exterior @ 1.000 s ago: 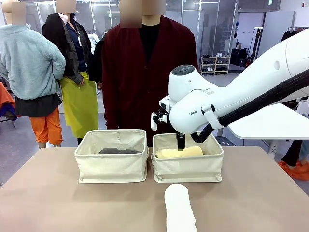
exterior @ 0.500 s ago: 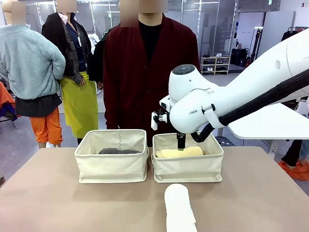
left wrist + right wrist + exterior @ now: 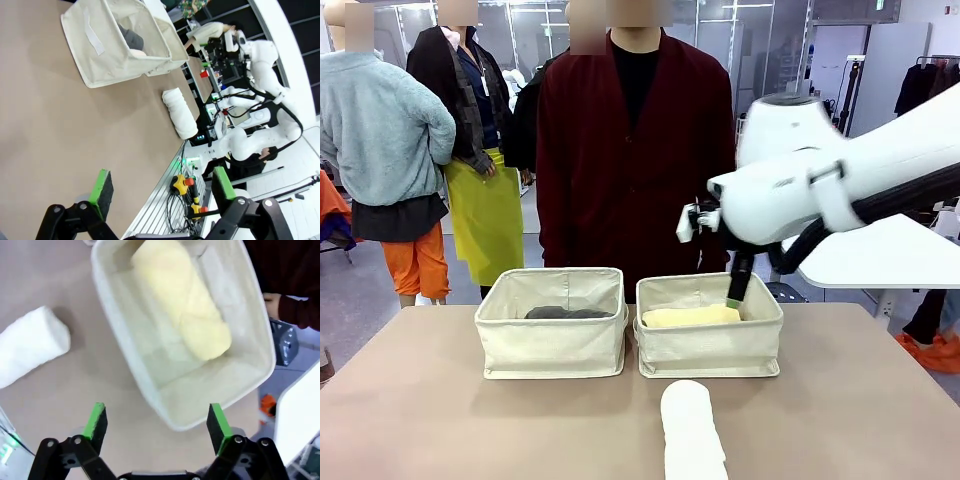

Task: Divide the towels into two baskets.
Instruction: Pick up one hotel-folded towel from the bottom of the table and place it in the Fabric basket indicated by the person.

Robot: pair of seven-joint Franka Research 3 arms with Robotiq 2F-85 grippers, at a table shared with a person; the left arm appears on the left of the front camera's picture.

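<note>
Two cream canvas baskets stand side by side at the table's far side. The left basket holds the dark grey towel. In the right basket lies the pale yellow towel. A white towel rests on the table in front of the baskets. My right gripper hangs open above the right basket's right end, holding nothing. Well above the bare table, my left gripper is open too.
A person in a dark red cardigan stands right behind the baskets, one hand near the right basket's far rim. Bare tabletop spreads left and right of the white towel. A white side table stands at the right.
My right arm has lifted and swung to the right. Its gripper was low over the pale yellow towel in the basket and now hangs higher, near the basket's right end.
</note>
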